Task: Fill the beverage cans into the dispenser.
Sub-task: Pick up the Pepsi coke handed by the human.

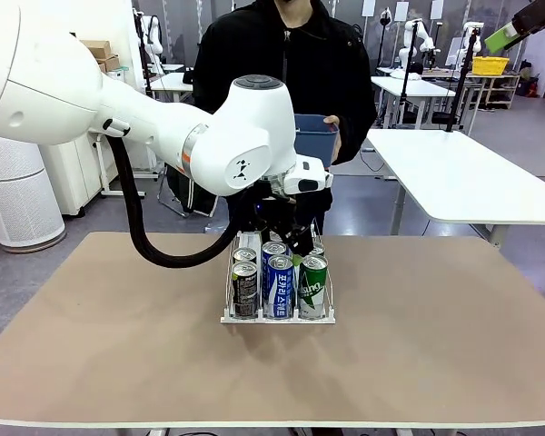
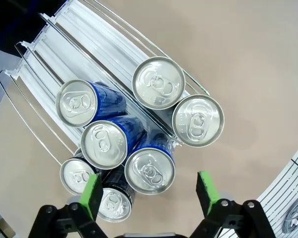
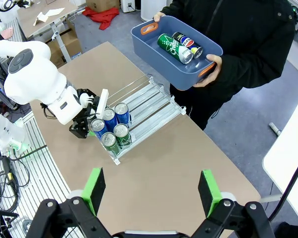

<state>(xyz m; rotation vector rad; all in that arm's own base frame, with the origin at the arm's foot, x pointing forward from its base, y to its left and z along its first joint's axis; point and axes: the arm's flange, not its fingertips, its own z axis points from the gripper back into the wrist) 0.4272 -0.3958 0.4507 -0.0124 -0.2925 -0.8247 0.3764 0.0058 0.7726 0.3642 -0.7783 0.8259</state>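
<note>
The white dispenser (image 1: 229,317) stands mid-table with black-grey (image 1: 244,289), blue (image 1: 279,283) and green (image 1: 312,286) beverage cans at its front lip and more behind them. My left gripper (image 1: 295,243) hovers low over the back cans. In the left wrist view it (image 2: 148,193) is open and holds nothing. Just beyond its pads are the silver tops of blue cans (image 2: 103,144), black-grey cans (image 2: 77,175) and two more (image 2: 158,83). My right gripper (image 3: 151,193) is open and empty, high above the table, looking down on the dispenser (image 3: 154,101).
A person at the far side holds a dark blue bin (image 3: 144,47) with a green can (image 3: 170,45) and a dark can (image 3: 188,45) lying in it. The rear part of the dispenser lanes (image 2: 84,29) is bare. Tan tabletop (image 1: 436,345) surrounds the rack.
</note>
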